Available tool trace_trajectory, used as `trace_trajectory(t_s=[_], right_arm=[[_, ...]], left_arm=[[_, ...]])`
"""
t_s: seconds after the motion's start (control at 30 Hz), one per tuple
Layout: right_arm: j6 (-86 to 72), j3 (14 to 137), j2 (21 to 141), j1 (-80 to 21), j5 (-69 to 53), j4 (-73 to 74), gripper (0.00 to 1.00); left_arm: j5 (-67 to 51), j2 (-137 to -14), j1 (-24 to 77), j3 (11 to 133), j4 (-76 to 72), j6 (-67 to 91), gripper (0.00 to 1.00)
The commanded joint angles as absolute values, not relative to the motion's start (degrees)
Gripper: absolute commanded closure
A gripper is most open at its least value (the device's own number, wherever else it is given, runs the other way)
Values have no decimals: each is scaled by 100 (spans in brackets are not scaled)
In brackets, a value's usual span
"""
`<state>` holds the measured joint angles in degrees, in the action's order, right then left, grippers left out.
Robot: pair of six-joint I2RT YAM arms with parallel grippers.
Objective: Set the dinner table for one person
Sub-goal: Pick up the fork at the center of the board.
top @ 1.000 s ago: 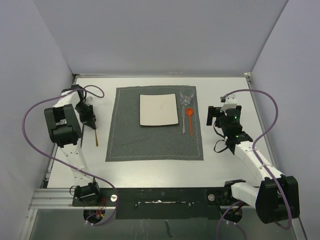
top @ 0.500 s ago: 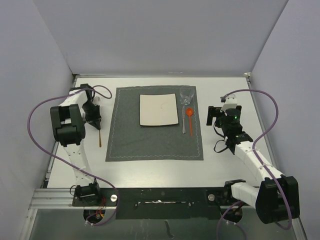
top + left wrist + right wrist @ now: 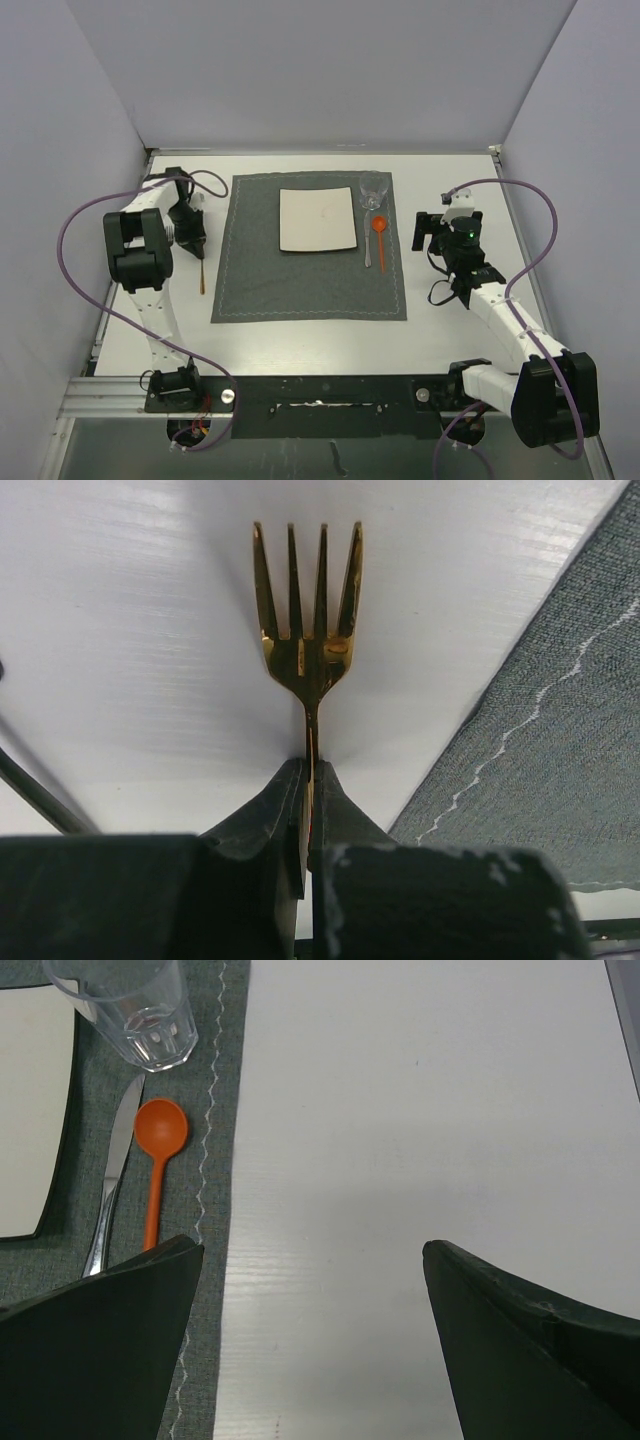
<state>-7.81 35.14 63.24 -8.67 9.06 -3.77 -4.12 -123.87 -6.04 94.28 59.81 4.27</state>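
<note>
So, pinched tight on a gold fork (image 3: pixel 308 630) by the handle with the left gripper (image 3: pixel 308 765), low over the dinner table (image 3: pixel 140 660). Just right of it, grey placemat (image 3: pixel 540 740). Spread wide and holding nothing at the right gripper (image 3: pixel 312 1248), dinner table underneath; ahead-left of it, orange spoon (image 3: pixel 160 1140), knife (image 3: pixel 115 1175), glass (image 3: pixel 135 1010).

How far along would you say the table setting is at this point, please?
Mostly done: the plate, glass, knife and orange spoon sit on the placemat. In hand: the left gripper is shut on the gold fork, just left of the placemat over the dinner table. Left: laying the fork down, probably beside the plate. The right gripper is open and empty.
</note>
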Motion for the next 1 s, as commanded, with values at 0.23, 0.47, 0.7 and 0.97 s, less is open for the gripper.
trace_trajectory(t_s=[0.23,0.47,0.7,0.97], right_arm=[[-903,3718,6082,-896,774,-615,2],[-923,3742,6108,-903,711,-646,2],[-940,3761,6126,-911,670,-668,2],[-929,3762,6097,-929,676,-610,2]], left_arm=[[-400,-11596,-563,9845,6196,439,100],[-430,-11432,-507,9941,6277,438,100],[-439,-11339,-305,10133,6386,510,100],[-311,-11480,118,10362,6490,713,100]])
